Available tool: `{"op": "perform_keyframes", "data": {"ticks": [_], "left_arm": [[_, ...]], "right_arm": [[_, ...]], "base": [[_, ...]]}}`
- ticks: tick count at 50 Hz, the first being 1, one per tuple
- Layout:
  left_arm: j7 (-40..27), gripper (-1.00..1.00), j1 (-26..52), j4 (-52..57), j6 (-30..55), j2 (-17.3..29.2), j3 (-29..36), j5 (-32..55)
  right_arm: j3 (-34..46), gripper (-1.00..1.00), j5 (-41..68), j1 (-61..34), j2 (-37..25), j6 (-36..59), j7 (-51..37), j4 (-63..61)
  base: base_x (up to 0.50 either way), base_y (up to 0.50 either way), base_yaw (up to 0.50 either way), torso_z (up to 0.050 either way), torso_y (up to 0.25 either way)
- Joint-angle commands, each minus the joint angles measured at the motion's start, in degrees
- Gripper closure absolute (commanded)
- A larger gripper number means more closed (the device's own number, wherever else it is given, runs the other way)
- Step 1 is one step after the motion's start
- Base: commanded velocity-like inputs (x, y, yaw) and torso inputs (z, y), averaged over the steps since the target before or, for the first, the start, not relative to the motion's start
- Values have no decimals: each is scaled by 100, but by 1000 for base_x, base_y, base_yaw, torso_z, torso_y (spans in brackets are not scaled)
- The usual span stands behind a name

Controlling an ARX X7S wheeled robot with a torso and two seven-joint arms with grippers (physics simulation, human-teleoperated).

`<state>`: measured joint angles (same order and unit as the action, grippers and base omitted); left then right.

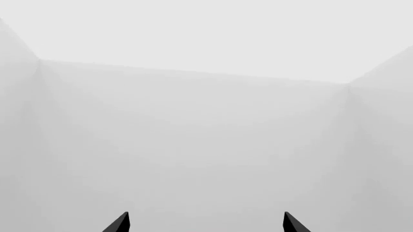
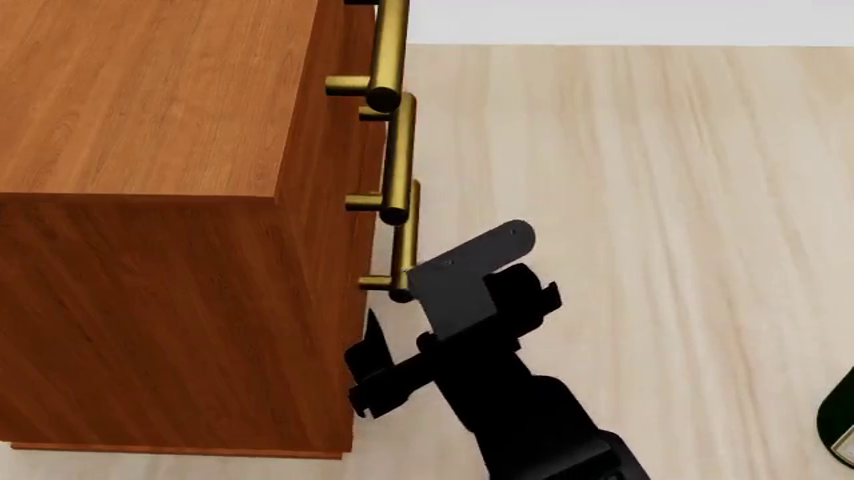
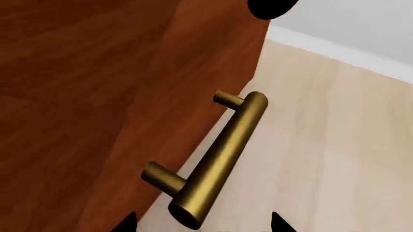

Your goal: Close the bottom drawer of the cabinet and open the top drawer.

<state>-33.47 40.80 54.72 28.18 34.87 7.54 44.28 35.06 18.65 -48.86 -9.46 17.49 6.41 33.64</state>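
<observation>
The cabinet (image 2: pixel 147 200) stands at the left in the head view, seen from above, with three brass bar handles down its front edge. The top drawer's handle (image 2: pixel 388 50) is uppermost, and the bottom drawer's handle (image 2: pixel 406 240) is lowest. The drawer fronts look flush. My right gripper (image 2: pixel 378 365) is open and sits beside the cabinet's front, just below the lowest handle. In the right wrist view a brass handle (image 3: pixel 219 159) lies just ahead of the open gripper (image 3: pixel 203 224), its near end between the fingertips, not gripped. My left gripper (image 1: pixel 206 223) is open, empty and faces pale grey walls.
Pale wooden floor (image 2: pixel 667 200) spreads to the right of the cabinet. A dark green object (image 2: pixel 841 420) shows at the right edge. A white wall and skirting (image 3: pixel 348 48) run behind the cabinet.
</observation>
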Motion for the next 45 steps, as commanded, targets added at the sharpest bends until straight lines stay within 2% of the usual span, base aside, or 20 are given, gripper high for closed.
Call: {"op": "perform_keyframes", "data": {"ticks": [1, 10, 26, 45], "left_arm": [[-71, -100, 56, 41, 29, 55, -8, 79], [-127, -100, 103, 74, 42, 79, 4, 136], [-127, -100, 145, 49, -6, 7, 178, 75], [-214, -100, 226, 109, 10, 22, 281, 127]], "right_arm": [[-125, -100, 69, -99, 423, -304, 281, 350], [-170, -100, 249, 125, 273, -81, 185, -204], [-739, -100, 706, 1588, -723, 900, -1143, -3146], [-1475, -100, 1280, 2298, -1169, 1424, -2050, -4825]], "base": [[0, 5, 8, 0, 0], [1, 5, 8, 0, 0], [0, 0, 1, 0, 0], [0, 0, 0, 0, 0]]}}
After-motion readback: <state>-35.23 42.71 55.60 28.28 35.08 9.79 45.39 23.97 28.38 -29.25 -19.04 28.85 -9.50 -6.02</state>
